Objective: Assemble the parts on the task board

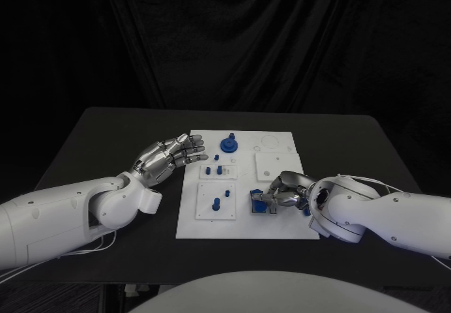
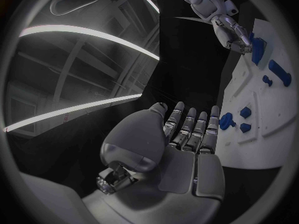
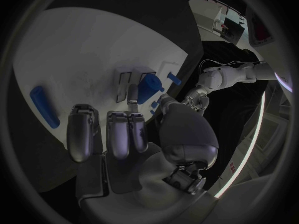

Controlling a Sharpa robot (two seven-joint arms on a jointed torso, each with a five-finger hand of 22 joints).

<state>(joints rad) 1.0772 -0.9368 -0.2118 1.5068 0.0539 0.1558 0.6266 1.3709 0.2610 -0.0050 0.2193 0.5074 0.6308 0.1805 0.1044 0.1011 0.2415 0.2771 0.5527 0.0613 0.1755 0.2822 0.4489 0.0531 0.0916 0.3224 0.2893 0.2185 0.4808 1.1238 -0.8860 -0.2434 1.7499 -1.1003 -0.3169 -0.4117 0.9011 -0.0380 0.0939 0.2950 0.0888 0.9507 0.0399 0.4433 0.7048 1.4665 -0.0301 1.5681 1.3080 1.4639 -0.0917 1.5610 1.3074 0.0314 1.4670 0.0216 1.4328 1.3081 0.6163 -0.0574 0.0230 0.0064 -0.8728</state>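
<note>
The right robot hand [image 1: 285, 190] covers most of a blue part [image 1: 257, 201] at the task board's [image 1: 282, 225] near right; whether it grips that part cannot be told; the small pegs [image 1: 219, 169] are too small to identify.

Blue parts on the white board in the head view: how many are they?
9 at least: a round part and a small one at the far edge, a small peg, a pair of pegs, two pegs nearer, a block at the right hand, a part by its wrist. The hand may hide more.
</note>
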